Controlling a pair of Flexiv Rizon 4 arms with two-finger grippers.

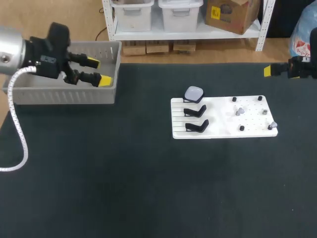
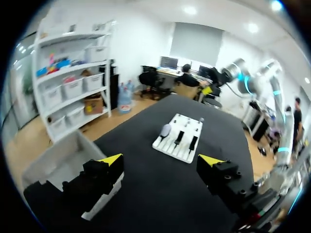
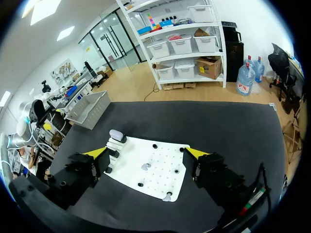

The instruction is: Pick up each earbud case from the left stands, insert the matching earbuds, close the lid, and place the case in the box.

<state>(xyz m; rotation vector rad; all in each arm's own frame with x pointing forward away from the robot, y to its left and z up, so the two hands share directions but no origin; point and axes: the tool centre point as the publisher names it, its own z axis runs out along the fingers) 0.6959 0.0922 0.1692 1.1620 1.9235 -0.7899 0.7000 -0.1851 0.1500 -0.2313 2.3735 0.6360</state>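
Observation:
A white board lies right of the table's middle. Of the three stands on its left side, the far one holds a lavender earbud case; the two black stands nearer me are bare. Small pale earbuds and black pegs sit on its right side. My left gripper hangs open over the grey box at the back left, nothing between its fingers. My right gripper is at the far right edge, open and empty in its wrist view, beyond the board's far right corner.
From the left wrist, the open gripper looks across dark tabletop toward the board and case, with the box wall beside it. A white cable loops from the left arm over the table's left edge.

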